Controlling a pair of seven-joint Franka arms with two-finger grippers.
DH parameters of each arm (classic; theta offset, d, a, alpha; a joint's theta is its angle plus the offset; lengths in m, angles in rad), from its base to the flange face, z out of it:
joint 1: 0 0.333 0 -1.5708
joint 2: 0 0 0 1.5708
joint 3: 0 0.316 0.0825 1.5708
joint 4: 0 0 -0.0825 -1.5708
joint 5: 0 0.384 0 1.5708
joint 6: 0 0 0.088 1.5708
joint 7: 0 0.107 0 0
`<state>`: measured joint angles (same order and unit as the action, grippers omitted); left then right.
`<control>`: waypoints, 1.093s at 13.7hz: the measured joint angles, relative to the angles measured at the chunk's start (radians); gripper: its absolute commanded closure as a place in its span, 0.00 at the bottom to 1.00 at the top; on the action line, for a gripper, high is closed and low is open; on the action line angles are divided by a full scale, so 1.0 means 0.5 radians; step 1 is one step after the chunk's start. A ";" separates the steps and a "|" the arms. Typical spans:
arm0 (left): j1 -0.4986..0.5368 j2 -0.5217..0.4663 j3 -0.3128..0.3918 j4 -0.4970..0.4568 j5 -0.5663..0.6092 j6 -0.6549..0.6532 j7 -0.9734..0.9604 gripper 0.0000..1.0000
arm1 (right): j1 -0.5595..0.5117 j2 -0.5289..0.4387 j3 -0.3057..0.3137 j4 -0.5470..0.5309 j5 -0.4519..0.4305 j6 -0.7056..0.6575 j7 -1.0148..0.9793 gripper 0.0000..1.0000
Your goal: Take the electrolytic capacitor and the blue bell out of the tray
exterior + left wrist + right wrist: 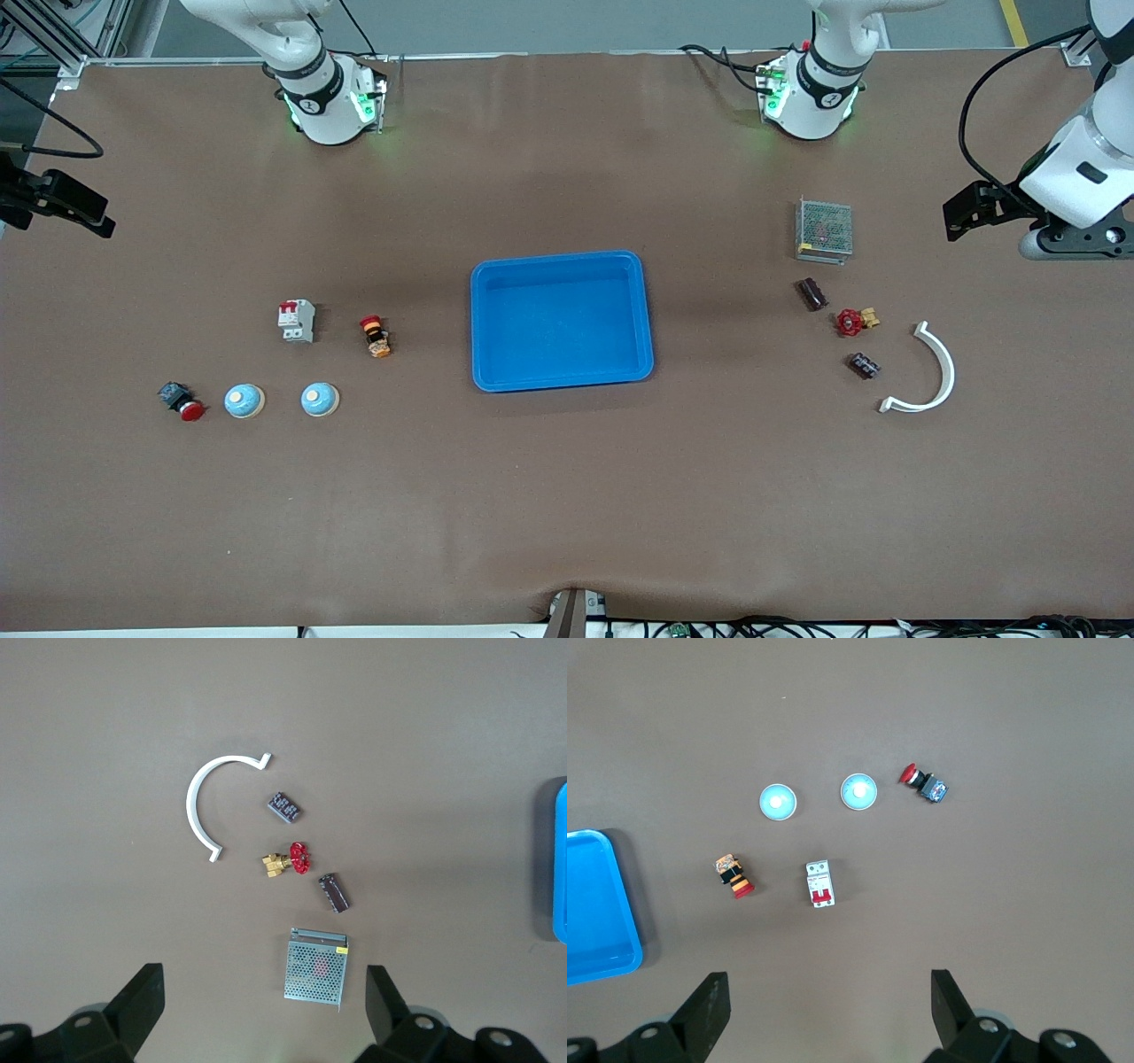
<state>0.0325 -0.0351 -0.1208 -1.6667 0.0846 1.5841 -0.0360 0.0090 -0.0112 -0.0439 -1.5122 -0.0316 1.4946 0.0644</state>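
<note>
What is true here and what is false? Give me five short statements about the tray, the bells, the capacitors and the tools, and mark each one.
1. The blue tray holds a bell. False: nothing lies in it.
2. Two blue bells sit side by side toward the right arm's end of the table. True.
3. The two capacitors lie toward the left arm's end, with the red valve between them. True.
4. The left tool grips a capacitor. False: it is open and holds nothing.
5. The right tool is open. True.
</note>
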 measured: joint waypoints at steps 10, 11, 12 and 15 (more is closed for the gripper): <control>0.003 -0.032 -0.004 0.012 -0.167 -0.001 -0.048 0.00 | -0.053 0.000 -0.005 -0.035 0.248 0.002 0.003 0.00; 0.003 -0.032 -0.007 0.026 -0.167 -0.006 -0.048 0.00 | -0.053 0.000 -0.004 -0.043 0.245 0.012 0.003 0.00; 0.003 -0.033 -0.009 0.047 -0.167 -0.013 -0.048 0.00 | -0.053 0.000 -0.004 -0.059 0.241 0.034 0.003 0.00; 0.003 -0.033 -0.010 0.106 -0.167 -0.055 -0.048 0.00 | -0.052 0.000 0.042 -0.096 0.150 0.082 0.000 0.00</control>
<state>0.0341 -0.0514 -0.1255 -1.6139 0.0012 1.5564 -0.0598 -0.0170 -0.0112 -0.0227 -1.5601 0.0436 1.5355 0.0646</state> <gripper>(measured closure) 0.000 0.000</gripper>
